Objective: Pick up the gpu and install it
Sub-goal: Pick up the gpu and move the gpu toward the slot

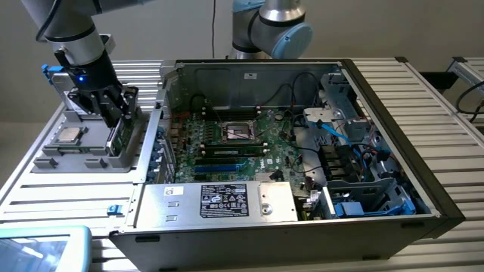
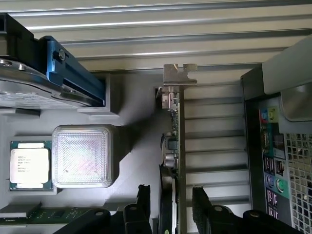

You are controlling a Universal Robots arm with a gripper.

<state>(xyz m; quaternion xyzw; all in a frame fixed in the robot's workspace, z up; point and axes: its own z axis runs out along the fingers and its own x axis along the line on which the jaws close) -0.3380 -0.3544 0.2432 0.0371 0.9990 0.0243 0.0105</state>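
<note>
Exterior view: you see the gripper (image 1: 115, 120) unclenched, fingers (image 2: 143, 204) straddling the upright gpu (image 2: 176, 141), at nine o'clock of the computer case (image 1: 226, 73).

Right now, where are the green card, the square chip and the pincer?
green card (image 2: 176, 146), wrist view, on its thin edge.
square chip (image 2: 29, 165), wrist view, on its silvery lid.
pincer (image 2: 171, 191), wrist view, midway between its two tips.
</note>
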